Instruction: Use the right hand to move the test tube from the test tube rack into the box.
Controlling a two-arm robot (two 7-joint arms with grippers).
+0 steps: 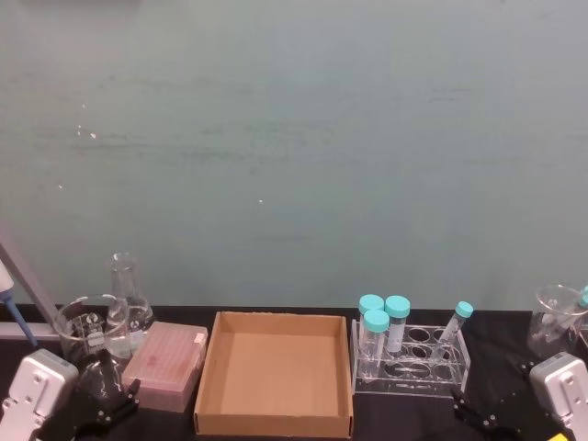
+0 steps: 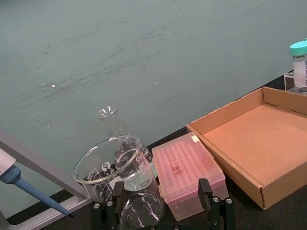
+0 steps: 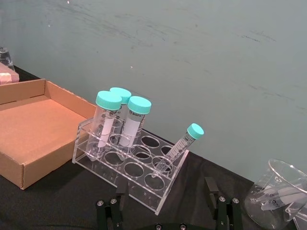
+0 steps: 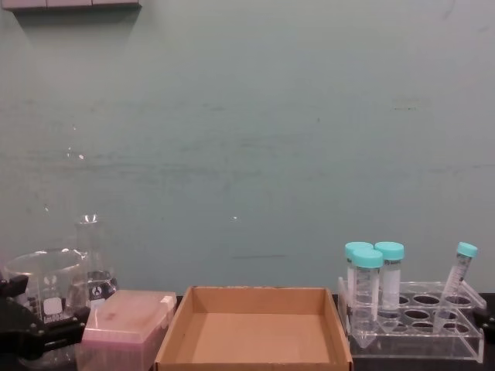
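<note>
Test tube (image 1: 457,323) — slim, teal-capped, leaning in the right-end hole of the test tube rack (image 1: 411,367), beside three wider capped tubes (image 1: 384,317).
Box (image 1: 276,386) — cardboard, just left of the rack on the table (image 1: 404,415).
Right hand (image 3: 165,203) — low before the rack, fingers (image 3: 211,191) spread wide, holding nothing.
Left gripper (image 2: 160,191) — by the beakers (image 2: 108,167), likewise spread.

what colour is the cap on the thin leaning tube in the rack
Teal. The cap of the slim test tube shows best in the right wrist view.

head view | beaker (image 1: 554,320): cut by right edge | pipette (image 1: 5,285): cut by left edge | test tube (image 1: 452,332) print: unreadable
</note>
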